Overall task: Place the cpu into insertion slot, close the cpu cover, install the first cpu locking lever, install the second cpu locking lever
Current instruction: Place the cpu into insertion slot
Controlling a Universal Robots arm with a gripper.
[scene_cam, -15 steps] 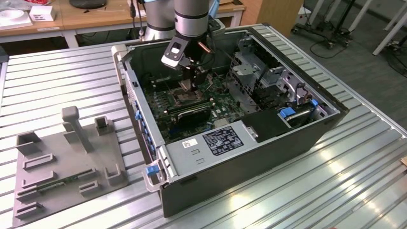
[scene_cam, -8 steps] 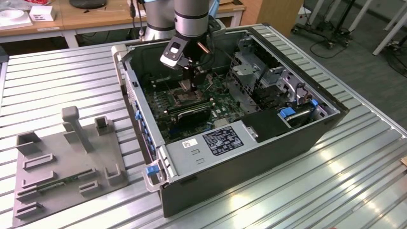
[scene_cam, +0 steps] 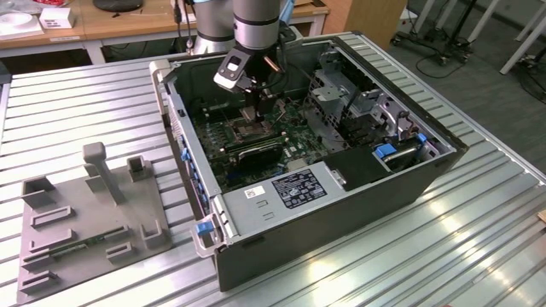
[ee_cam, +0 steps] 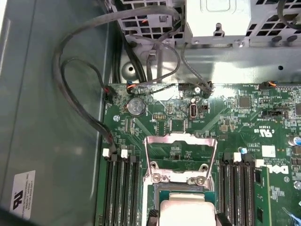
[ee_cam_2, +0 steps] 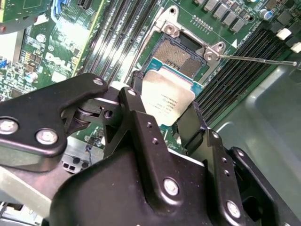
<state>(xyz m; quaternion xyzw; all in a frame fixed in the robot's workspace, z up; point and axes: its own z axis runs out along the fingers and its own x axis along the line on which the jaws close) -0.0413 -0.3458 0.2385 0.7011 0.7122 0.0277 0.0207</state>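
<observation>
ARM LOWERS CHIP TOWARD SOCKET: Inside an open case [scene_cam: 375,204] on a slatted table [scene_cam: 477,256], the gripper [scene_cam: 253,110] hangs over the slot [ee_cam_2: 181,52] with the cpu [ee_cam_2: 168,96] pinched between its two black fingers [ee_cam_2: 190,125]. The fingers are closed to the chip's width, one on each of two opposite edges, and touch nothing else.

The cpu is square, so it has no long axis. Its grey metal face points up, away from the board [ee_cam: 244,122], and it lies flat or close to it, with its edges roughly in line with the slot's rim. In the second wrist view it sits above the slot and off to one side. It covers the slot edge nearest the gripper, while most of the dark pin field lies bare. Whether it touches the rim cannot be told.

The cover [ee_cam: 181,137] is swung open on the side of the slot toward the coin battery [ee_cam: 136,106], and green board shows through its window. A thin lever [ee_cam_2: 256,60] runs out from one corner of the slot across the memory slots [ee_cam_2: 235,75].
</observation>
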